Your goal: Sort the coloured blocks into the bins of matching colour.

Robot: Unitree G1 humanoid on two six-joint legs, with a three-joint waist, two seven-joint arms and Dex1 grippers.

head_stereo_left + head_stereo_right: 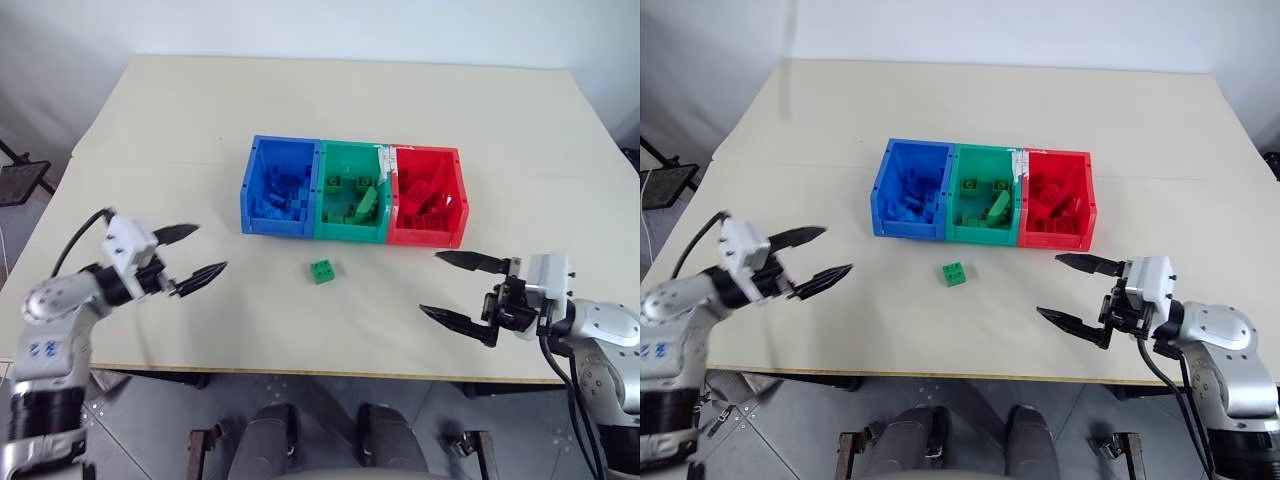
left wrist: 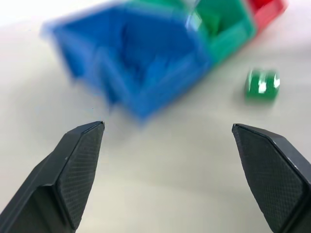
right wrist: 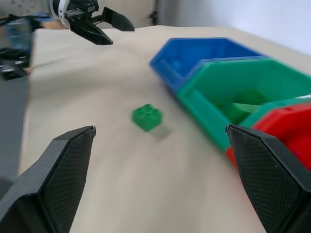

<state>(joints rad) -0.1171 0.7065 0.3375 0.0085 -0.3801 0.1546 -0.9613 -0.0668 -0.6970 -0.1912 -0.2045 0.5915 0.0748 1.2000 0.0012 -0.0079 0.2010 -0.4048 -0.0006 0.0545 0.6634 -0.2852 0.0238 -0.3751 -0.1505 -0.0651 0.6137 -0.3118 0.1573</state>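
Note:
Three joined bins stand mid-table: blue bin (image 1: pixel 277 187), green bin (image 1: pixel 351 192), red bin (image 1: pixel 427 197), each holding blocks of its own colour. One green block (image 1: pixel 322 271) lies alone on the table just in front of the green bin, studs up. My left gripper (image 1: pixel 196 255) hovers open and empty at the left, pointing toward the bins, well left of the block. At the right my right gripper (image 1: pixel 455 288) is open and empty, pointing left toward the block. The green block (image 3: pixel 147 117) lies between the right gripper's fingers in the right wrist view.
The beige table (image 1: pixel 200 120) has a front edge close under both grippers. A dark object (image 1: pixel 22 180) stands off the table's left side.

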